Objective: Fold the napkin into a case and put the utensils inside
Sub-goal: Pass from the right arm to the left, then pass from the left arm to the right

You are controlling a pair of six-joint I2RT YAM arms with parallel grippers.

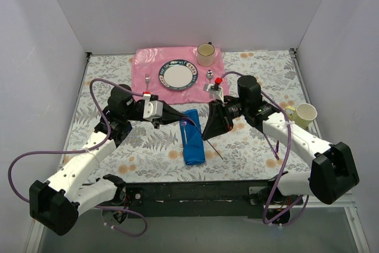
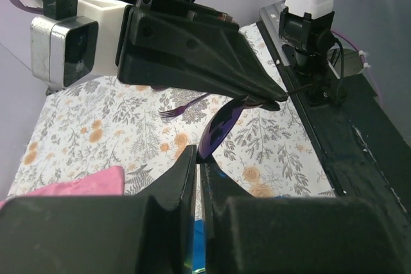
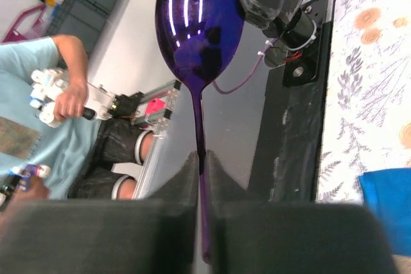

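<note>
Overhead: case [image 1: 193,143] lies mid-desk [image 1: 260,69], with both arms meeting just above its far end. Left wrist: left jaws are closed tight, apparently nipping the bowl end of the spoon [image 2: 218,129]. Fork [image 2: 183,107] lies flat on the desk beyond. Right wrist: right jaws are pinched on the spoon handle, bowl pointing away. Risk: thin two-ended hold, so one arm pulling could twist or drop the spoon. It could also snag the case mouth and bunch the cloth.
</note>
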